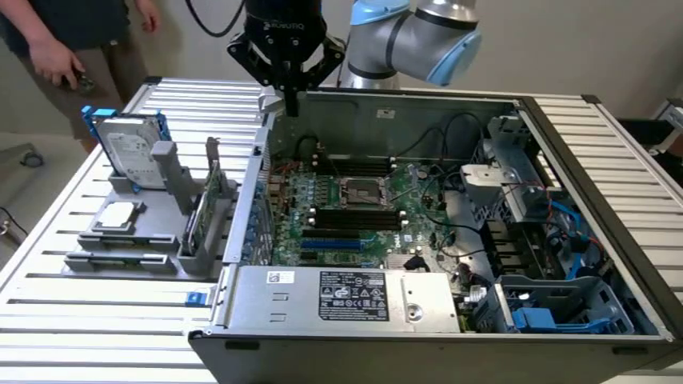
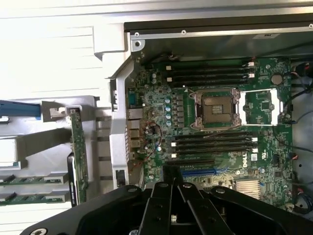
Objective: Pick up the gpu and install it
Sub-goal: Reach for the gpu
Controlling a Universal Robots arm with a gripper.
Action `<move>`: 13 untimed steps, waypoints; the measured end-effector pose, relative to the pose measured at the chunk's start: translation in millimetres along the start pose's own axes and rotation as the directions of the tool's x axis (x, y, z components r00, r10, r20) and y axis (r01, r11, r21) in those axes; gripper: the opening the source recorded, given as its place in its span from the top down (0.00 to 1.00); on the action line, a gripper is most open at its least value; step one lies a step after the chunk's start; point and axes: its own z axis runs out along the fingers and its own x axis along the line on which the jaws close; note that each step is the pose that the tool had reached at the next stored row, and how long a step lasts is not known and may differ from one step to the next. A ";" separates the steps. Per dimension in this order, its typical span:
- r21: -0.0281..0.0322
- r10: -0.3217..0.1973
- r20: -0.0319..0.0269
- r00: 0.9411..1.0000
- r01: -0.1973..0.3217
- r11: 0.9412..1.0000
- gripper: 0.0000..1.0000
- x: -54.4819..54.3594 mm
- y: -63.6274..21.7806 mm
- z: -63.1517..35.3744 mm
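Presently the pincer hangs high above the open computer case, fingers drawn narrow together and holding nothing; in the wrist view the pincer sits over the motherboard, close to the blue slot. The gpu stands on edge in the grey rack, outside the case wall, lower than the pincer and off toward the exterior view's left of it, well apart. Orientation: the card's long axis lies level and roughly parallel to the case's side wall, so it runs past the pincer rather than toward it. Its silver bracket marks the end farther back in the exterior view, and both faces are vertical with one long edge uppermost. Step in hand, as judged: the approach to the card, nothing grasped yet. Done well, the fingers would spread before descent, line up across the card's thin section rather than along its length, and close near mid-length so that it lifts level. The hard drive and the processor chip, farther from the pincer on the same rack, deserve a wide berth
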 end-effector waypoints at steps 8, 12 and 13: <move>0.001 0.000 -0.002 1.000 0.000 1.000 0.89 36.4 1.3 6.1; 0.002 0.000 -0.005 1.000 0.000 1.000 0.89 54.7 -0.1 9.7; 0.002 0.000 -0.005 1.000 0.000 1.000 0.89 59.3 -0.5 10.5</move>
